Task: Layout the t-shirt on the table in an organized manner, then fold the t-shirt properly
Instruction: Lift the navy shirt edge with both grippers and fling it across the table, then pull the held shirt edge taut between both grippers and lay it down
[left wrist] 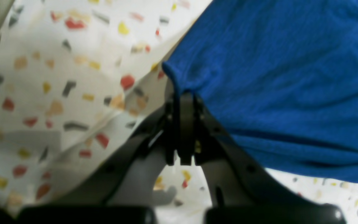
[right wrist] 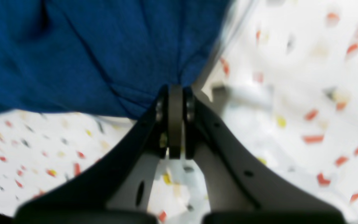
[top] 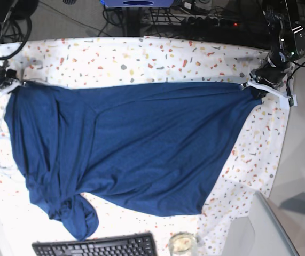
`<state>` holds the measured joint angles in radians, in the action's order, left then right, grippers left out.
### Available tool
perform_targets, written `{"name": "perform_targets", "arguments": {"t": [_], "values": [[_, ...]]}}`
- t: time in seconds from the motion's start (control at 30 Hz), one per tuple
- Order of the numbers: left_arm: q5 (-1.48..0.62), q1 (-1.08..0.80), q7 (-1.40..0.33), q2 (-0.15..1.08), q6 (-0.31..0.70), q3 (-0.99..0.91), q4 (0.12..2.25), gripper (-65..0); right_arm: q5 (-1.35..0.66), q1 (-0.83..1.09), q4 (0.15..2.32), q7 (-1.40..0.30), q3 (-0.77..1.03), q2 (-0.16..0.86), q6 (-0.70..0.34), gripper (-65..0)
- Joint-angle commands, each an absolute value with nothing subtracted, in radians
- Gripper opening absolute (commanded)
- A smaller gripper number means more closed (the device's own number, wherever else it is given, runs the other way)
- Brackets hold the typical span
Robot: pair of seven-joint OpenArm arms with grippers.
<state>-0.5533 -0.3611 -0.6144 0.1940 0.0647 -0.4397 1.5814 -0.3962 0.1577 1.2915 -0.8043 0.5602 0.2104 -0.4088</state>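
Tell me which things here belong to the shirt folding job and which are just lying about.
Part of the job:
- t-shirt, stretched out
- table with the speckled cloth
- left gripper, shut on a shirt corner
- right gripper, shut on the opposite corner

Just lying about:
- keyboard at the near edge
- small glass jar beside it
- cables

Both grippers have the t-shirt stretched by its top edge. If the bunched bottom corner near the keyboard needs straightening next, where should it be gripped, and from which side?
Grip the t-shirt at the twisted lump by the keyboard, probably from above: the crumpled fabric stands up there, offering folds to pinch, while elsewhere it lies flat. The left gripper and right gripper are both shut on its top edge.
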Motion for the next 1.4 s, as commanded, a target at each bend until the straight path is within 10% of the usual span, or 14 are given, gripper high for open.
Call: {"name": "perform_targets", "arguments": {"t": [0.0, 0.9, 1.1, 1.37], "values": [[-0.562, -0.372, -0.588, 0.209, 0.077, -0.447, 1.600, -65.0, -0.406, 0.153, 1.308, -0.785, 0.570, 0.229, -0.409, -65.0], [-0.562, -0.565, -0.587, 0.225, 0.079, -0.449, 1.693, -65.0, -0.403, 0.268, 1.431, -0.894, 0.572, 0.228, -0.406, -64.4], [-0.562, -0.565, -0.587, 0.222, 0.079, -0.447, 1.701, -65.0, -0.406, 0.268, 1.438, -0.894, 0.618, 0.213, -0.409, -38.0], [-0.562, -0.562, -0.588, 0.223, 0.079, -0.447, 1.701, -65.0, -0.406, 0.182, 1.442, -0.743, 0.725, 0.208, -0.412, -27.6]]}}
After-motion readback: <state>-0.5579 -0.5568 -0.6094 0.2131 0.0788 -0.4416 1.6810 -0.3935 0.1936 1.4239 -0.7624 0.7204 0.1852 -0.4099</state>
